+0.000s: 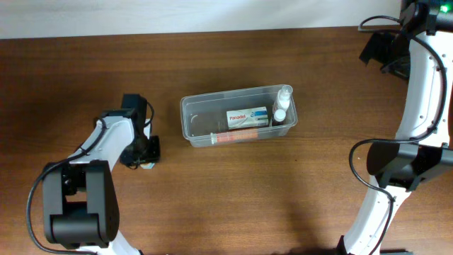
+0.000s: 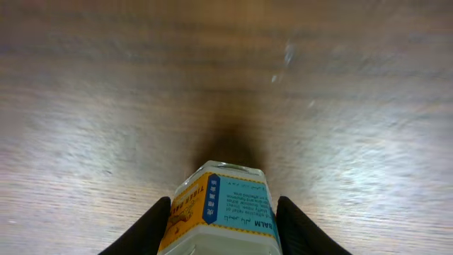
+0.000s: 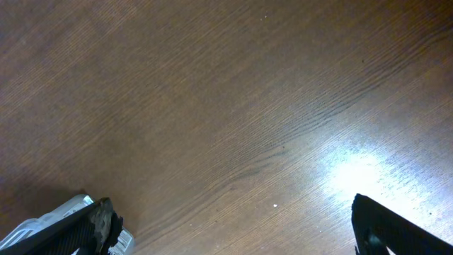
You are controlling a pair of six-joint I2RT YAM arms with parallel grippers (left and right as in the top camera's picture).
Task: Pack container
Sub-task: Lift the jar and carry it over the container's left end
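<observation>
The container point(image 1: 190, 122) is a clear plastic tub w/ round corners & a rim. It sits near the middle of the brown wood table point(image 1: 85, 64), long side going left to right. Inside it a white & blue Panadol box point(image 1: 247, 117) lies flat in the middle. A small white bottle point(image 1: 282, 107) is at the tub's right end, just beside the box. A long thin pink-orange stick point(image 1: 233, 137) lies along the tub's front wall; can't tell what it is. Out to the tub's left, apart from it, the left gripper point(image 1: 145, 153) points down at the table. Its two black fingers point(image 2: 152, 228) pinch a small balm jar point(image 2: 221, 205) from both sides. The jar has a blue & orange label w/ the word BALM on it. Can't tell if the jar touches the wood or is lifted a bit. The right gripper point(image 3: 233, 237) is far off by the table's back right corner, well apart from the tub. It is spread wide w/ only bare wood btwn its fingers.
</observation>
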